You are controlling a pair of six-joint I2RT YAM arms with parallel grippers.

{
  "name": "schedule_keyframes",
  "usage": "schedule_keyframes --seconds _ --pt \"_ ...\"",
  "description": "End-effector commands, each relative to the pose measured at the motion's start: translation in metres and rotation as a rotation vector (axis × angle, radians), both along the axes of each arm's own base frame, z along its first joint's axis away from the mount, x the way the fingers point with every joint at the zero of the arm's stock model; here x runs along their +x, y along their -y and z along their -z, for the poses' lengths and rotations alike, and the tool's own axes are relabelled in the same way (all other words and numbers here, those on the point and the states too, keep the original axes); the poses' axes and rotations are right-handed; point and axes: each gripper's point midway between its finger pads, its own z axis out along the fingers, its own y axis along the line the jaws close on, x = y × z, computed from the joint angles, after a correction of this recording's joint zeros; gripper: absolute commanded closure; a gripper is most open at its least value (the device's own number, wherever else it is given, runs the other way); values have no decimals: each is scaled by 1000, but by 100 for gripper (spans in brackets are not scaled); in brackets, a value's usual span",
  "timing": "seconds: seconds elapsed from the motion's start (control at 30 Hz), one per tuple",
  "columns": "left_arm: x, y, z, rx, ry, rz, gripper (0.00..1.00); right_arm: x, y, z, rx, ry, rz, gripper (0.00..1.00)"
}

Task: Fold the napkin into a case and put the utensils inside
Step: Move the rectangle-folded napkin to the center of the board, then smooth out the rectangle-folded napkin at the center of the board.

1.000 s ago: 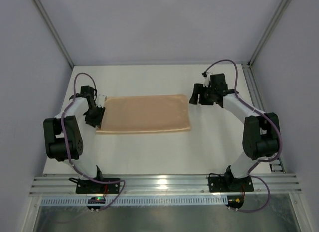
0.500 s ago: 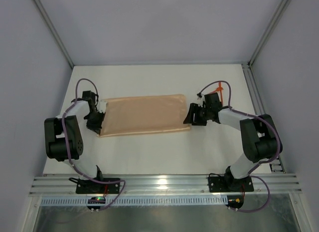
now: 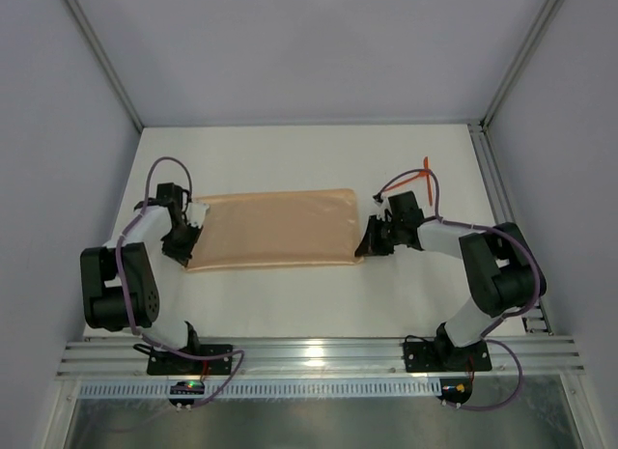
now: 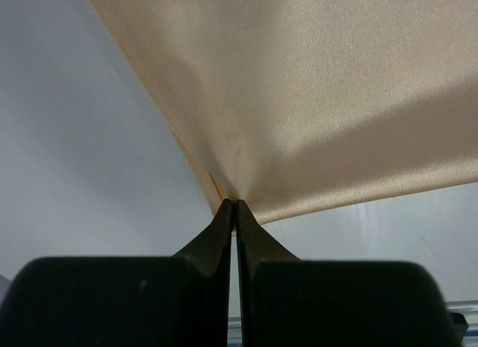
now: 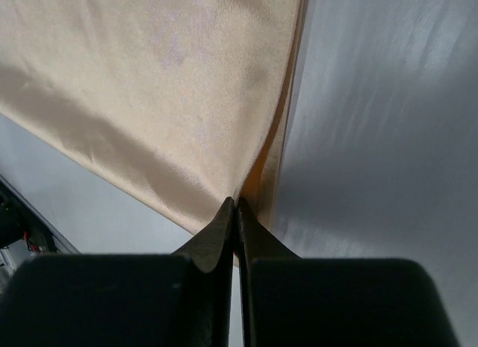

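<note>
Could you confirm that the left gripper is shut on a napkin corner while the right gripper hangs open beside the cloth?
Not quite: the right gripper is also shut on a corner of the napkin, as the right wrist view shows.

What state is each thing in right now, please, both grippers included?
napkin: folded into a rectangle, flat, pinched at both ends.
left gripper: shut on the napkin's left end.
right gripper: shut on the napkin's right end.
utensils: lying loose beyond the right gripper, outside the napkin.

White table [image 3: 290, 304] enclosed by pale grey walls [image 3: 290, 53].
</note>
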Motion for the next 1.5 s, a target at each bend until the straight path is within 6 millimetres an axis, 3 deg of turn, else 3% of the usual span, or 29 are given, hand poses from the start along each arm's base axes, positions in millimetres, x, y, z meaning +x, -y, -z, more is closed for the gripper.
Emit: schedule_keyframes --seconds 0.0,0.2,0.23,0.3,0.33,0.4,0.43,0.5,0.53,0.6,0.63,0.7,0.73,0.77,0.87,0.93,0.97,1.0,1.1,1.4,1.47 --pt "-18 -10 6 52 -61 70 100 -23 -9 0 -1 -20 -32 97" --pt "-41 -21 12 97 -139 118 100 -62 -12 -1 10 -39 -19 96" --pt "-44 -24 12 100 -150 124 100 -74 -13 3 20 -69 -11 88" --pt "-50 -27 11 98 -171 122 100 -77 -15 -5 52 -63 -2 73" --pt "-50 -28 9 95 -175 131 95 -76 -15 -9 54 -55 2 59" --pt "-59 -31 2 80 -203 129 81 -73 -11 -15 23 -39 8 52" --pt "-56 -33 -3 74 -195 131 66 -59 -12 -28 15 2 9 47" --pt "-55 -37 -14 56 -185 147 52 -45 -5 -39 -29 51 -3 43" --pt "-47 -42 -28 53 -155 128 47 -25 -7 -55 -23 97 2 42" --pt "-29 -45 -44 43 -95 101 45 2 3 -68 -18 143 21 42" --pt "-7 -49 -62 49 -19 82 45 23 2 -76 -17 167 22 42" --pt "34 -35 -82 -51 118 39 48 47 7 -77 -62 208 6 42" --pt "47 -32 -85 -70 149 20 49 69 4 -91 -73 256 -3 43" --pt "66 -33 -81 -73 182 0 51 78 4 -73 -103 219 -14 44" --pt "113 -23 -70 -51 256 0 58 104 -3 -60 -120 216 -43 51" --pt "133 -14 -61 -30 289 38 63 117 -7 -60 -120 226 -54 55" --pt "141 -14 -57 -25 306 42 64 118 -7 -49 -125 200 -59 55" --pt "157 -14 -53 -19 348 46 65 120 -10 -48 -112 203 -69 55" --pt "176 -23 -44 22 395 48 63 121 -15 -40 -94 186 -85 55" --pt "186 -7 -19 -64 409 91 56 121 -9 -24 -134 162 -77 55" --pt "188 -5 -14 -75 411 97 57 123 -10 -23 -135 159 -79 61"
